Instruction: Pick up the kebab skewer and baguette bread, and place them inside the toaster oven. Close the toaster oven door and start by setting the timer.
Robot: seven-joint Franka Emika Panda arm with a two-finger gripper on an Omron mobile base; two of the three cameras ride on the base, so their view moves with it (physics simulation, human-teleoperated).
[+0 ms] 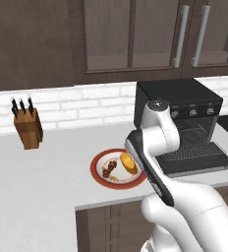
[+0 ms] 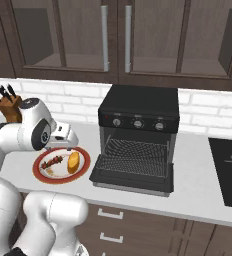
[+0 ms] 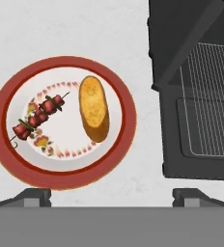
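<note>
The two-finger gripper (image 3: 111,195) hangs above the white counter (image 1: 52,162) with its jaws spread wide and nothing between them; its two dark fingertips (image 3: 34,195) frame the gap between the red-rimmed round plate (image 3: 3,144) and the boxy black toaster oven (image 2: 138,107). On the plate lie both foods: the thin kebab skewer (image 3: 39,116) threaded with dark red-brown meat chunks, towards the plate's far side from the oven, and the stubby golden baguette bread (image 3: 94,107), on the side nearer the oven. The two lie close together but apart. The black drop-down toaster oven door (image 2: 133,180) is already lowered flat, baring the wire rack (image 2: 135,155), and its edge reaches near the plate's rim.

Neither food is picked up yet, so the risks lie in the first grasp. The skewer is thin and low on the plate; fingers descending too far would likely strike the plate, and a shallow pinch could close on one meat chunk and let the stick swing or slip. Because the bread lies just beside it, a wide approach could nudge the loaf off the plate. The bread is rounded, so a grip off its middle might squeeze it out sideways. The open door just beside the plate is a further hazard: a low carry towards the rack could catch its edge. The silver knobs (image 2: 137,123) are small, so a slightly misaligned grip could miss the timer.
</note>
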